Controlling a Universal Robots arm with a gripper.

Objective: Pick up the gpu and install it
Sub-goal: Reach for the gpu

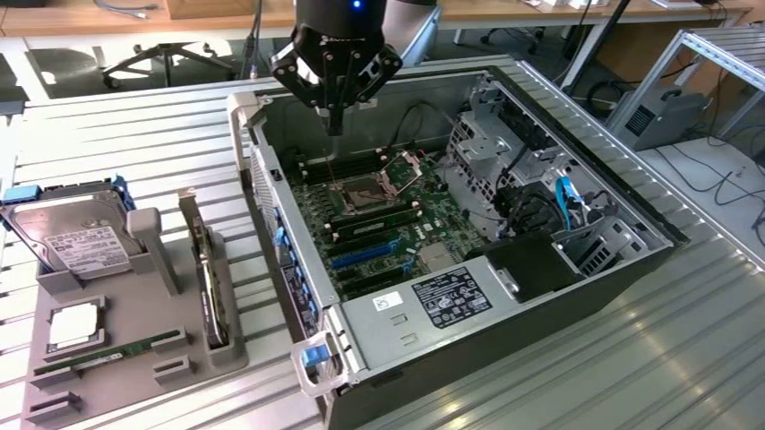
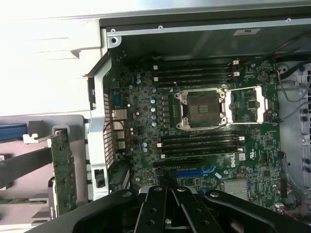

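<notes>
Black pincer [image 1: 336,124] hangs over open PC case [image 1: 395,345], fingers pressed together, nothing held. Tips above mobo [image 1: 395,228], near CPU socket [image 1: 361,193]. Gpu [image 1: 213,291] stands on edge in grey holder tray [image 1: 143,309] on slatted metal surface [image 1: 120,134], just beside case on ext view's left, well apart from pincer. Hard drive [image 1: 74,235], RAM stick [image 1: 107,356] in same tray.
</notes>
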